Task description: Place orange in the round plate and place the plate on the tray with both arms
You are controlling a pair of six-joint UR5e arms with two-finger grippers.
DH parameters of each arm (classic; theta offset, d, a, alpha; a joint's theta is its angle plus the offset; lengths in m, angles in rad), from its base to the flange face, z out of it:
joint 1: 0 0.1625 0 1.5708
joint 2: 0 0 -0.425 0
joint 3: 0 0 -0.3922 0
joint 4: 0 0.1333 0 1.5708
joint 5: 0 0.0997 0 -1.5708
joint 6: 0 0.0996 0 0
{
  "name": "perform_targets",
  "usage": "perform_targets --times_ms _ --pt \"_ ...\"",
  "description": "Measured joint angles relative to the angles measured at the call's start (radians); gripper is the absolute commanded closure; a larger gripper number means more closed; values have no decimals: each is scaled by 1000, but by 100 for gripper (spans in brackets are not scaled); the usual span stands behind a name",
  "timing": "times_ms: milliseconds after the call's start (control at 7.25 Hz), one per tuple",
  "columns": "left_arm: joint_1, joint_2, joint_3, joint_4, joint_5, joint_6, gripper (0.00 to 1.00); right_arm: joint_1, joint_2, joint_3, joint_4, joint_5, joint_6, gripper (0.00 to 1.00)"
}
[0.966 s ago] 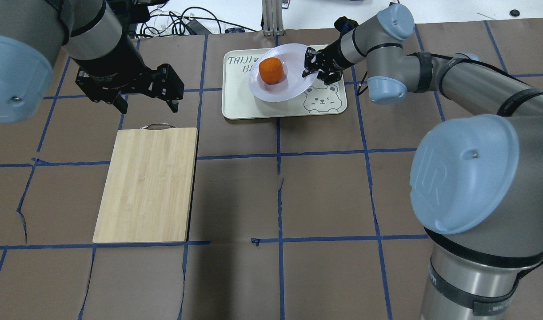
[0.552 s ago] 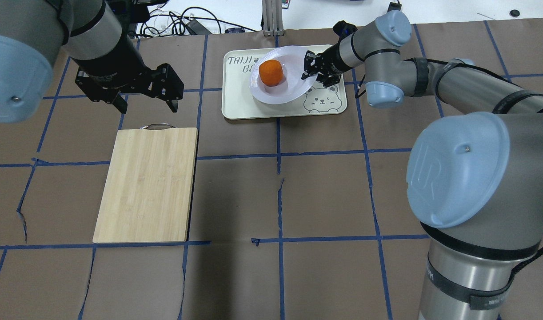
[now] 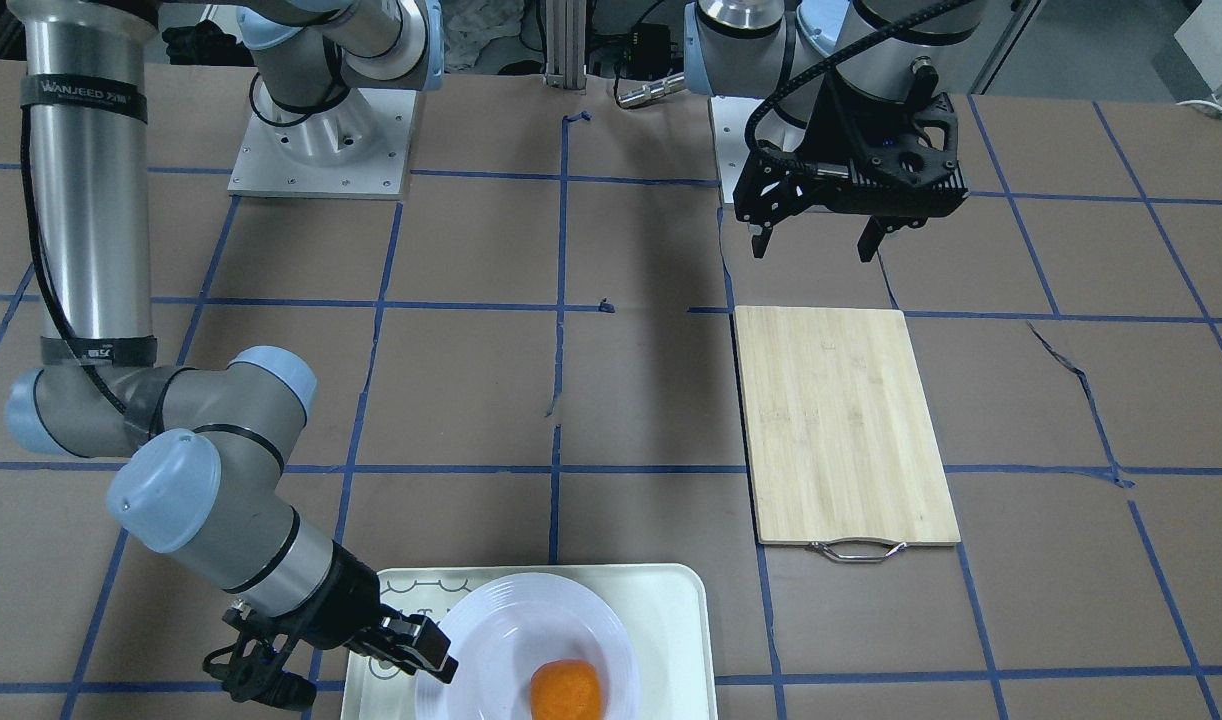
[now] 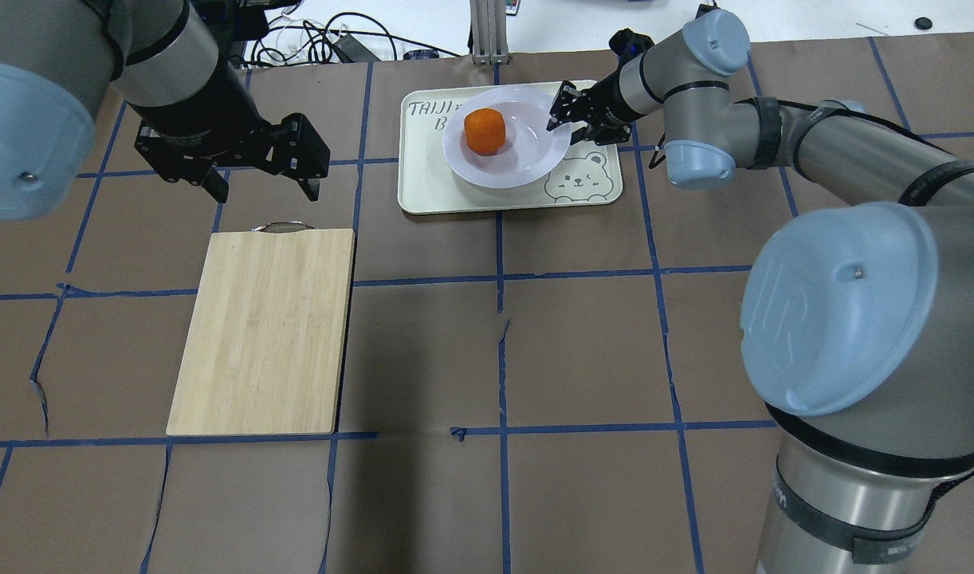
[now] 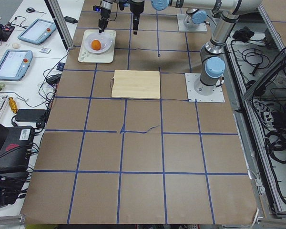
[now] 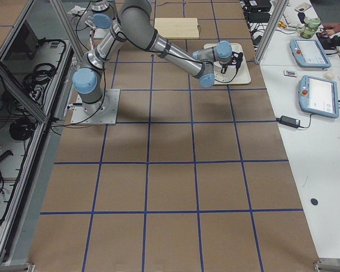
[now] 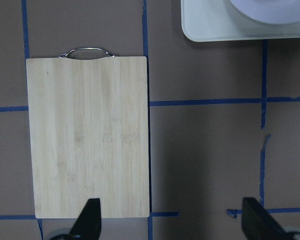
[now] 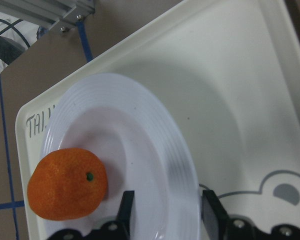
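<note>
Under right wrist camera, green-dotted orange [image 8: 67,183]

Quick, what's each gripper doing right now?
Left gripper: open, holding nothing.
Right gripper: looks open, fingers either side of the plate rim; the plate sits on the tray.

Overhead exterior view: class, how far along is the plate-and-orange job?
Done: the orange sits in the round plate, and the plate lies on the tray. In hand: the right gripper straddles the plate's rim, jaws apart. Remaining: probably only backing it away; the left gripper hangs open by the cutting board.
</note>
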Motion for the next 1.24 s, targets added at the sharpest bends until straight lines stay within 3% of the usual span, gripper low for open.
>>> perform_targets --times_ms 414,690,966,1241 --pt "0 0 0 0 0 0 0 -9 -118 -16 188 -293 -202 0" --pt "0 0 0 0 0 0 0 -1 -250 -34 428 -418 -258 0" --pt "0 0 0 0 0 0 0 27 -435 -35 695 -457 -273 0" --pt "0 0 0 0 0 0 0 65 -605 -12 869 -464 -306 0"
